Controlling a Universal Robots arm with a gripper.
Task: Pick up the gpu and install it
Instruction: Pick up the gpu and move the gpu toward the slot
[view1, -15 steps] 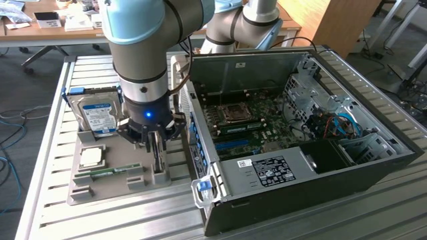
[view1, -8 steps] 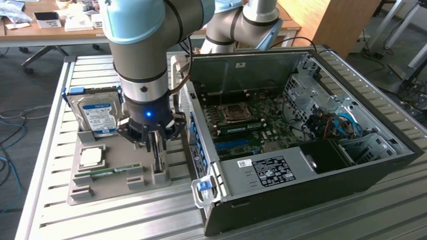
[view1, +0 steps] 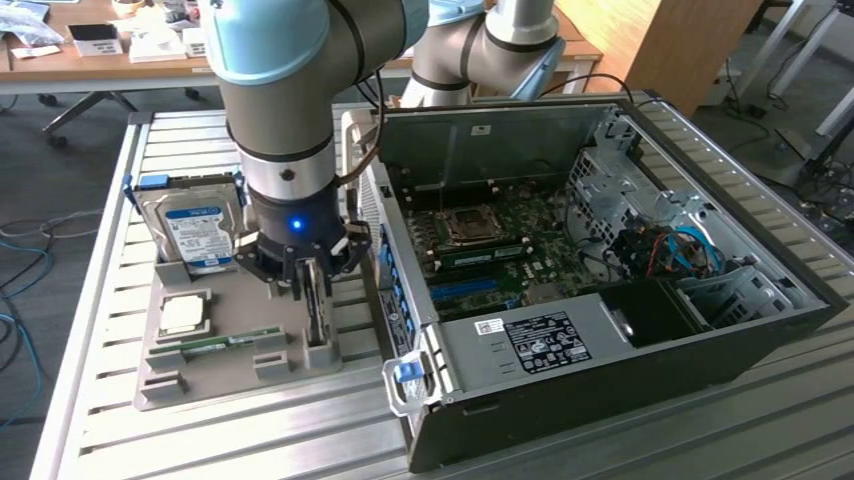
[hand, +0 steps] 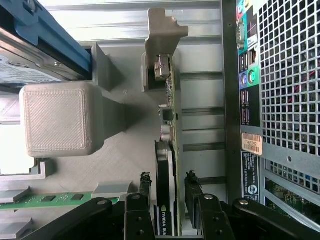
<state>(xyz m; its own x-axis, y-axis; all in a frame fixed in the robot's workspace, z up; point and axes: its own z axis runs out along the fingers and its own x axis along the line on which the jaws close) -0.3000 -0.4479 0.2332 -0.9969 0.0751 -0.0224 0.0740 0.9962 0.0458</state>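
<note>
Pick-up step: gripper (view1: 310, 298) jaws apart, straddling gpu (view1: 320, 325) standing on edge in grey holder tray (view1: 214, 385) beside open computer case (view1: 747, 340). Likely need: square squeeze on both card faces, card kept upright

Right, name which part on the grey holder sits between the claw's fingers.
The gpu, standing on edge with the open claw straddling it; the hard drive, processor and memory stick sit apart.

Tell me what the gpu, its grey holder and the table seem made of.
The gpu: green circuit board, likely fibreglass laminate, with a glossy dark plastic-looking face. The grey holder: matte plastic, probably 3D-printed, given its fine layer lines. The table: ribbed silvery metal, perhaps aluminium.
</note>
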